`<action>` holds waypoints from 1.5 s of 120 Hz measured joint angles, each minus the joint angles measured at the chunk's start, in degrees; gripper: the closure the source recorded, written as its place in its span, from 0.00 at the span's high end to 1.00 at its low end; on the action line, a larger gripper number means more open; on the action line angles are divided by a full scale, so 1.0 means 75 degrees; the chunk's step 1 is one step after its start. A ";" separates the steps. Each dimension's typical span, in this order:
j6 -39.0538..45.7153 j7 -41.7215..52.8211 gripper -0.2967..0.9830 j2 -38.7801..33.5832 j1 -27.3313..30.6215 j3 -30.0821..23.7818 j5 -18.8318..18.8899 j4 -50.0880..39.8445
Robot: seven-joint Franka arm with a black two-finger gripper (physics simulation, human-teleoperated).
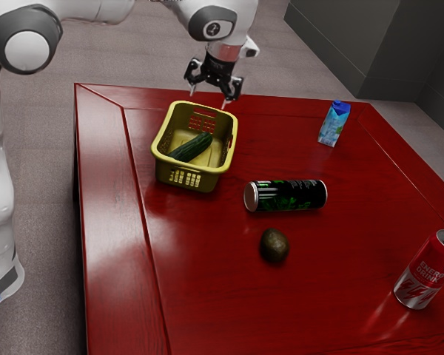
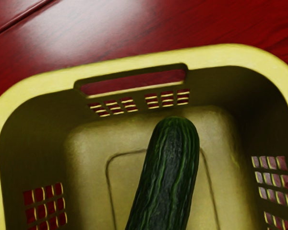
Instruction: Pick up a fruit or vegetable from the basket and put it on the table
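Cucumber (image 1: 191, 148) is in the yellow basket (image 1: 211, 183), down inside the walls. It lies on a slant in the exterior view – one end points near and left, the other far and right. The gripper (image 1: 208, 101) is up high by the far side of the basket, and its two fingers are wide apart. In the wrist view, one round green end is close to the wall with the long handle hole.

The basket sits on the red table (image 1: 111, 222), far and to the exterior view's left. Right of it, a black and green can (image 1: 285, 195) lies on its side. A dark, egg-shaped thing (image 1: 274, 246) is nearer. A blue carton (image 1: 334, 123) stands far right, and a red and silver can (image 1: 429, 270) stands near right.
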 joint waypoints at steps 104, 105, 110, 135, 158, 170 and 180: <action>0.1421 0.2017 0.77 -0.1802 -0.0052 -0.0174 -0.1207 -0.2595; 0.1426 0.2024 0.77 -0.1804 -0.0041 -0.0174 -0.1207 -0.2601; 0.1446 0.2060 0.77 -0.1823 0.0002 -0.0174 -0.1206 -0.2634; 0.1524 0.2209 0.77 -0.1655 0.0055 -0.0174 -0.1210 -0.2688; 0.1714 0.2304 0.77 -0.1451 0.0098 -0.0170 -0.1220 -0.2696; 0.1823 0.2341 0.77 -0.1471 0.0073 -0.0174 -0.0981 -0.2739; 0.1940 0.2366 0.77 -0.1483 0.0049 -0.0174 -0.0671 -0.2746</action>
